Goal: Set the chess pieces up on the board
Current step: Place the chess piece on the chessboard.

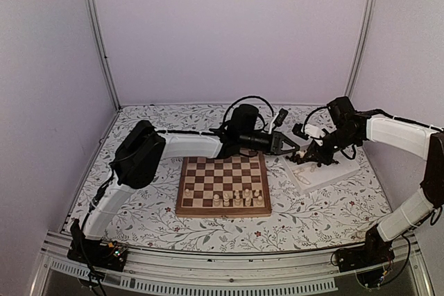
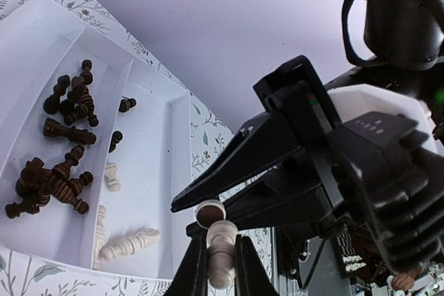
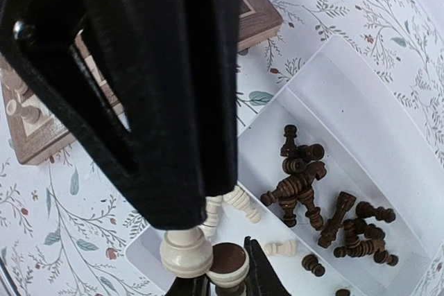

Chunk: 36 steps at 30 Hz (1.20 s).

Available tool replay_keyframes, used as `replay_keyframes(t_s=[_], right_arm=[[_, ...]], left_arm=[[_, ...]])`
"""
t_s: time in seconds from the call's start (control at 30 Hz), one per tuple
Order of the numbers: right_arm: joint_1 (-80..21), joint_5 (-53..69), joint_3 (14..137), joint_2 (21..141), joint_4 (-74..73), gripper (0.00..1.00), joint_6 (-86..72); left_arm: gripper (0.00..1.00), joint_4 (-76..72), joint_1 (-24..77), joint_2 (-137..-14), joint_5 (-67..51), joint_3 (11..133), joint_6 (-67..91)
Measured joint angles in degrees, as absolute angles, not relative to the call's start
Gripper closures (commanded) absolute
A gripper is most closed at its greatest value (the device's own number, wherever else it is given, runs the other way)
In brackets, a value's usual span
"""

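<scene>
The board (image 1: pixel 222 185) lies mid-table with several cream pieces (image 1: pixel 239 199) on its near rows; its corner shows in the right wrist view (image 3: pixel 258 19). My left gripper (image 1: pixel 291 149) reaches past the board's far right corner and is shut on a cream piece (image 2: pixel 220 254). My right gripper (image 1: pixel 305 159) hovers over the white tray (image 1: pixel 326 175), shut on a cream piece whose brown felt base (image 3: pixel 227 263) faces the camera. The two held pieces are side by side, almost touching. The left-held piece also shows in the right wrist view (image 3: pixel 186 251).
The tray (image 2: pixel 152 171) holds a heap of dark pieces (image 2: pixel 62 164) in one compartment and a few cream pieces (image 2: pixel 128 244) in the other. They also show in the right wrist view: dark (image 3: pixel 319 192), cream (image 3: pixel 243 202). The left arm crosses over the board's far edge.
</scene>
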State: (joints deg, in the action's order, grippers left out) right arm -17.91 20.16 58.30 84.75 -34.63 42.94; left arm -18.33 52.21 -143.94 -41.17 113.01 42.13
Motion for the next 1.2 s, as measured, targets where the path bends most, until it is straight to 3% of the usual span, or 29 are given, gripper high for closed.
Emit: replay_keyframes(t_s=[0.3, 0.47, 0.63, 0.93, 1.2], right_arm=[[-17.15, 20.32, 57.84, 83.35, -34.65, 0.96, 42.70], [-15.14, 22.33, 54.41, 82.76, -34.44, 0.96, 42.68], [-13.78, 24.21, 50.26, 82.35, -32.01, 0.96, 41.54], [-13.47, 25.50, 48.51, 82.21, -25.80, 0.95, 38.96], [-13.45, 25.58, 48.49, 82.41, -23.27, 0.94, 38.33]], left_arm=[[1.00, -20.62, 51.75, -143.83, -41.06, 111.04, 42.28], [1.00, -20.18, 50.59, -140.03, -40.03, 103.09, 41.28], [1.00, -10.04, 47.77, -127.00, -36.29, 93.32, 33.17], [1.00, 17.19, 46.74, -95.55, -18.39, 84.05, 10.76], [1.00, 32.60, 47.77, -85.38, -7.55, 69.97, 5.39]])
